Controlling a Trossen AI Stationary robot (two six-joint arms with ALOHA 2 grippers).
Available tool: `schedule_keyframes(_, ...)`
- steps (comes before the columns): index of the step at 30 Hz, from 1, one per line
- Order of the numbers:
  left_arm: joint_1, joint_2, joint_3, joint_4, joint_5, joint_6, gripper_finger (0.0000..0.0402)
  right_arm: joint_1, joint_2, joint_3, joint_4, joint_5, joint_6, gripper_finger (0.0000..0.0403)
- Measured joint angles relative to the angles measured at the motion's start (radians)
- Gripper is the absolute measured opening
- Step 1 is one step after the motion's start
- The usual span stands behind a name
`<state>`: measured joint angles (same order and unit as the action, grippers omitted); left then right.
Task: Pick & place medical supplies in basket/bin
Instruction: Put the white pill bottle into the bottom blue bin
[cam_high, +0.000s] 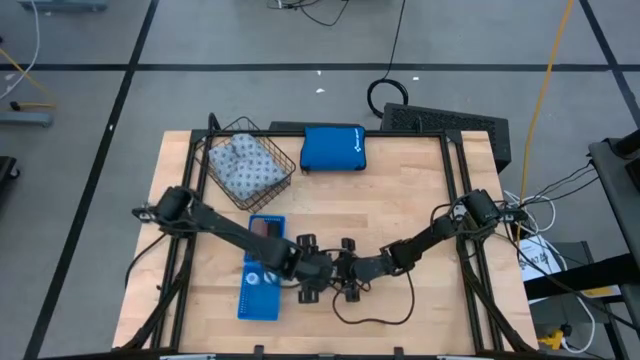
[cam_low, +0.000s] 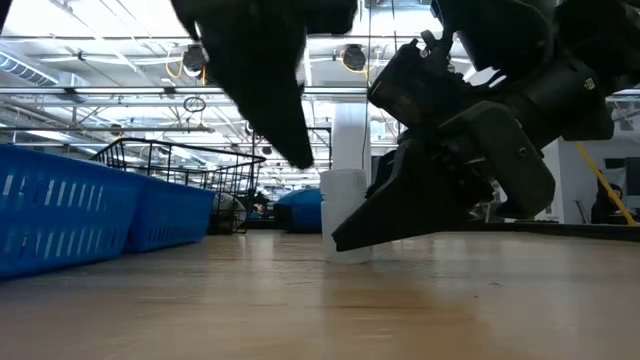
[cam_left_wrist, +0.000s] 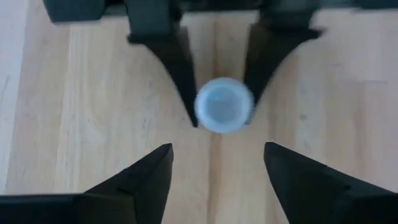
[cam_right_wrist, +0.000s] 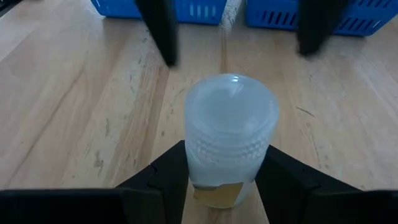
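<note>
A small white round bottle (cam_right_wrist: 230, 134) with a ribbed cap stands upright on the wood near the table's near edge. My right gripper (cam_right_wrist: 225, 154) is shut on it. My left gripper (cam_left_wrist: 217, 148) hangs open just to the bottle's left and touches nothing. In the left wrist view the bottle (cam_left_wrist: 224, 104) shows from above, between the right gripper's fingers. The arms hide the bottle in the high view. The grey-blue patterned pack (cam_high: 243, 165) lies in the wire-mesh basket (cam_high: 285, 165). The blue tray (cam_high: 243, 305) holds a brown roll (cam_high: 265, 228) and white discs (cam_high: 254, 277). No pink roll shows. My right gripper pinches the bottle's lower body (cam_right_wrist: 221, 183) below the ribbed cap, one finger (cam_right_wrist: 171, 171) on each side. The fingers come slanting down from the table's right side. The bottle stays upright with its base on the table (cam_low: 345, 255).
A bright blue zip pouch (cam_high: 333, 148) lies at the far edge, right of the basket. The tray sits just left of both grippers. A black cable (cam_high: 375, 318) loops on the wood near the near edge. Bare wood spreads over the table's middle and right.
</note>
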<state>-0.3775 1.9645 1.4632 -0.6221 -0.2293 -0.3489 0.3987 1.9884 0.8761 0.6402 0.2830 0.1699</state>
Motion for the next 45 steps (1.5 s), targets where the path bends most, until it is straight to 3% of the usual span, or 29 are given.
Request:
schedule_keyframes(8, 0.035, 0.025, 0.000, 0.054, 0.007, -0.015, 0.0284, 0.002, 0.000, 0.000, 0.000, -0.026, 0.000, 0.0148)
schedule_keyframes(17, 0.036, 0.025, 0.000, 0.162, 0.071, 0.029, 0.0274, 0.002, 0.000, 0.000, 0.000, -0.027, -0.006, 0.0149)
schedule_keyframes(29, 0.036, 0.025, -0.078, 0.260, 0.076, 0.014, 0.0273, 0.002, 0.000, -0.001, 0.000, -0.027, -0.006, 0.0149)
schedule_keyframes(34, 0.037, 0.026, -0.086, 0.264, 0.022, 0.014, 0.0273, 0.002, 0.000, -0.001, 0.000, -0.026, -0.006, 0.0152)
schedule_keyframes(45, 0.038, 0.026, -0.086, 0.280, 0.062, 0.031, 0.0271, 0.002, 0.000, -0.001, 0.000, -0.027, -0.007, 0.0150)
